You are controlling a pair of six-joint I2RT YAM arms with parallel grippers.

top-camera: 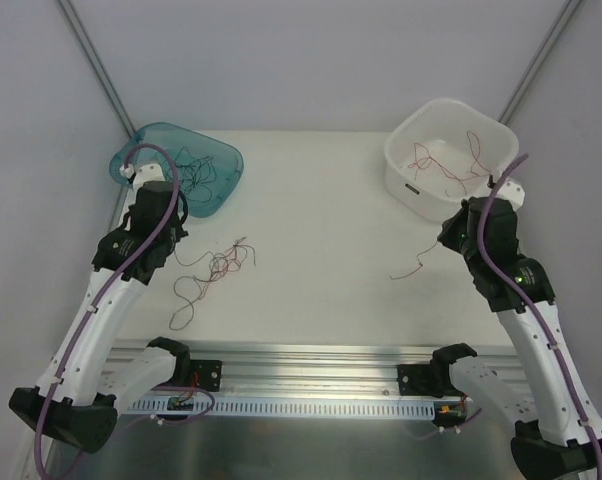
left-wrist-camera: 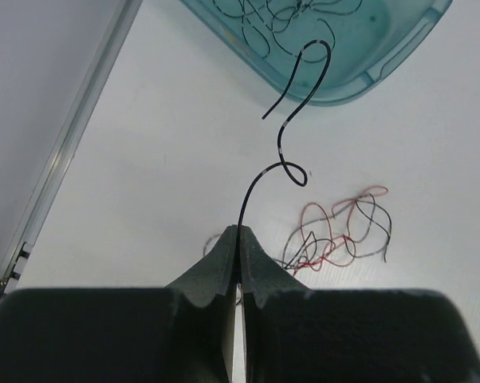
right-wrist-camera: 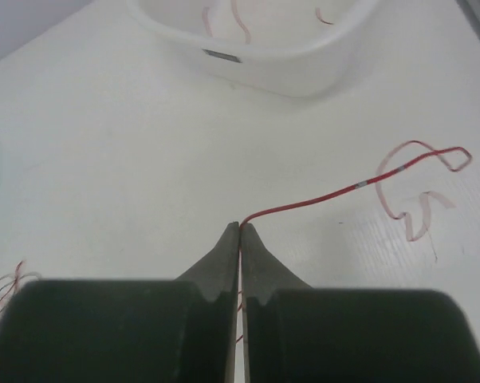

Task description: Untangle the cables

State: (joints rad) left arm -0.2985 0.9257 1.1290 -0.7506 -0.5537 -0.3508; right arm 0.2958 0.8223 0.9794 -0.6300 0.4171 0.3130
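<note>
Top external view showed the table (top-camera: 321, 210) with a white tub (top-camera: 411, 185) at far right and a teal bin (top-camera: 224, 160) at far left, both holding loose strands. The tangle of cables (top-camera: 221, 265) lay near the left arm, stretched diagonally from near-left to far-right. The left gripper (left-wrist-camera: 238, 231) pinched a black strand (left-wrist-camera: 280, 137) that curled away toward the teal bin. The right gripper (right-wrist-camera: 240, 227) was clamped on a red strand (right-wrist-camera: 304, 204) ending in loops.
</note>
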